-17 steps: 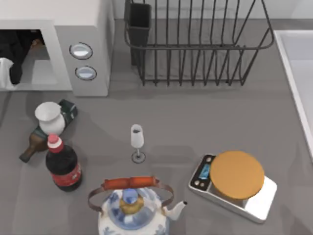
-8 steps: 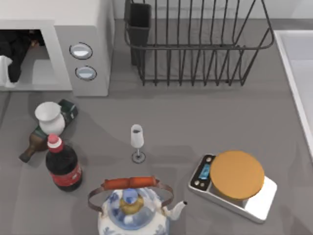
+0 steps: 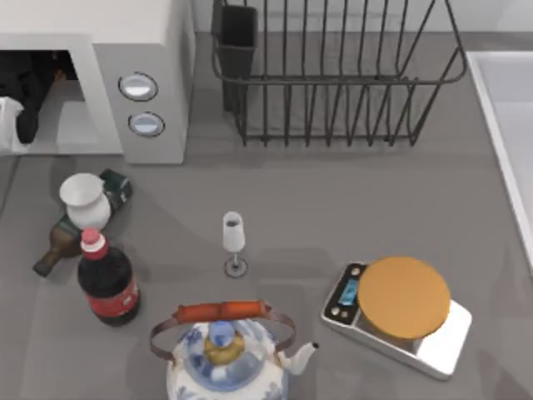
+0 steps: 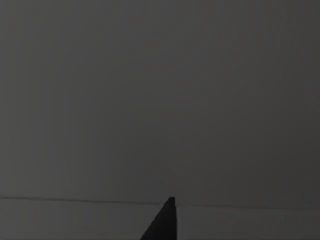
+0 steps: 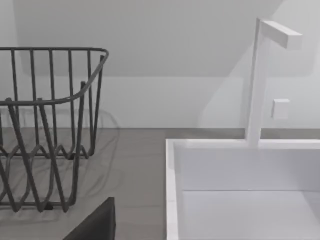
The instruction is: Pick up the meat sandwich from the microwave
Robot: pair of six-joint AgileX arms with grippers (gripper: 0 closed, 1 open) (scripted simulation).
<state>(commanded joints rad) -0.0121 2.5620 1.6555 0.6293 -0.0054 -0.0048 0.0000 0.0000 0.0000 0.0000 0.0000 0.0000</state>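
Left hand [image 3: 25, 92] deep inside the microwave [image 3: 141, 50] cavity, its opening and any hold impossible to tell.

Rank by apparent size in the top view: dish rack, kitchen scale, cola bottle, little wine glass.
Largest to smallest:
1. dish rack
2. kitchen scale
3. cola bottle
4. wine glass

My left arm [image 3: 21, 100] looks matte black with a white segment, seen inside the microwave [image 3: 125, 50] opening.
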